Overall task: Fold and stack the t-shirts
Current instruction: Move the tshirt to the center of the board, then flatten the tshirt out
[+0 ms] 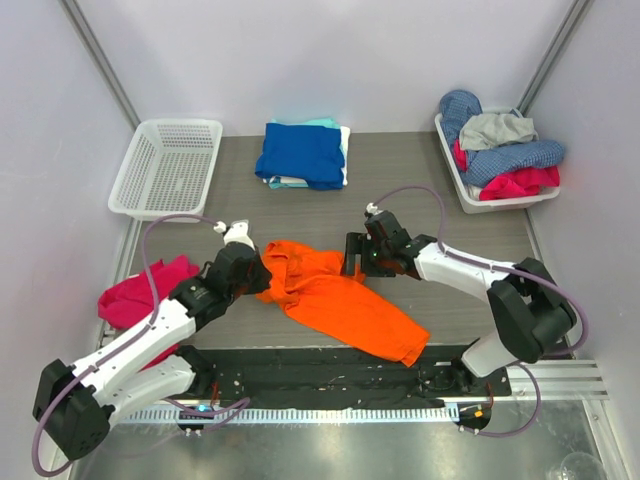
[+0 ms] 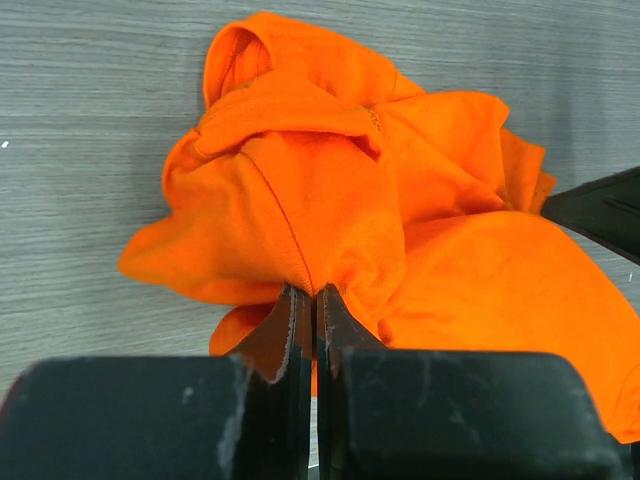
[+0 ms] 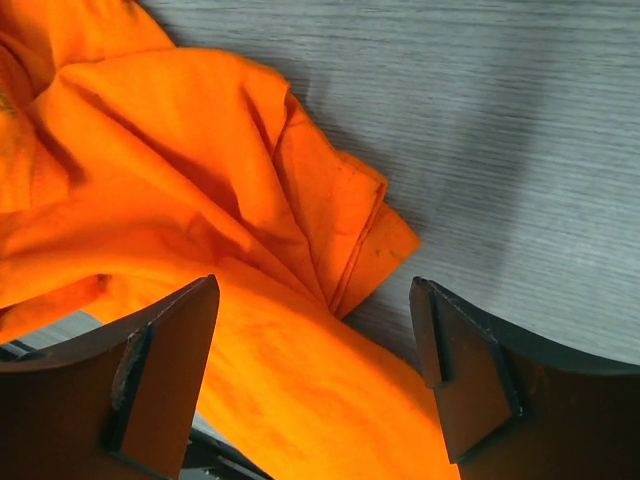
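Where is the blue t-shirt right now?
Top view: the blue t-shirt lies folded atop the stack at the table's far middle, between the white basket on the left and the clothes bin on the right.

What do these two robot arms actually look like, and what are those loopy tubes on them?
Both the left arm and the right arm have white tubular links joined by chunky black joints. The loopy tubes are cables: a mauve cable runs loosely along each arm. The fingers are flat, dark, wedge-shaped plates with scuffed faces.
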Action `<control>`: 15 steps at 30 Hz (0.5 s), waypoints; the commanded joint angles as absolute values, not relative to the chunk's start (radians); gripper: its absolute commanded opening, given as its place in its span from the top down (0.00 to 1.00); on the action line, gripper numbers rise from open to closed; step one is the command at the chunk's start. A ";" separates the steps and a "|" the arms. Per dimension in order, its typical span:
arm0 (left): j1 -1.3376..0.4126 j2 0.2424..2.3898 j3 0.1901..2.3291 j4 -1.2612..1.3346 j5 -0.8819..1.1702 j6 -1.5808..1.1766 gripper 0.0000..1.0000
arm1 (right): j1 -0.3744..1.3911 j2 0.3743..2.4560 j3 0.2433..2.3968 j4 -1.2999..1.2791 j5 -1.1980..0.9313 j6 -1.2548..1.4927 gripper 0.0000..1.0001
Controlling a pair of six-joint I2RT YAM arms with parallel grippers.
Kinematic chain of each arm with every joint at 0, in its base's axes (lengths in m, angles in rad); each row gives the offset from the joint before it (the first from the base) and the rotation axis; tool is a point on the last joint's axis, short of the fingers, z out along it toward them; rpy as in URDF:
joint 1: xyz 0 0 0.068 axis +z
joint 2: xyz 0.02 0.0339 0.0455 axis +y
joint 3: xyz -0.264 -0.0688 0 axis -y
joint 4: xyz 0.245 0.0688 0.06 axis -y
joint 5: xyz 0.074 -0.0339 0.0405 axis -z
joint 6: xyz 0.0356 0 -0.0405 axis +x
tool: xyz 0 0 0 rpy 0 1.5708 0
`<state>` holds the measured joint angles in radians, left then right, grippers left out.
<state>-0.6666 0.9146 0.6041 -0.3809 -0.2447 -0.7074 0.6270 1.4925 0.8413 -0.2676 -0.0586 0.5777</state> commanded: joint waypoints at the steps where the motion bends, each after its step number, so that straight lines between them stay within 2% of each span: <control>1: -0.669 0.881 0.606 -0.390 -0.233 -0.727 1.00 | 0.634 1.531 0.859 -0.189 -0.032 0.566 0.17; 9: -0.669 0.856 0.597 -0.403 -0.225 -0.732 1.00 | 0.632 1.615 0.894 -0.161 0.027 0.540 0.20; 15: -0.669 0.839 0.589 -0.413 -0.225 -0.736 1.00 | 0.634 1.657 0.911 -0.146 0.035 0.529 0.26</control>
<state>-0.6666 0.8654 0.5938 -0.4114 -0.2344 -0.7269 0.6273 1.6344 0.8780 -0.1806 0.0048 0.5507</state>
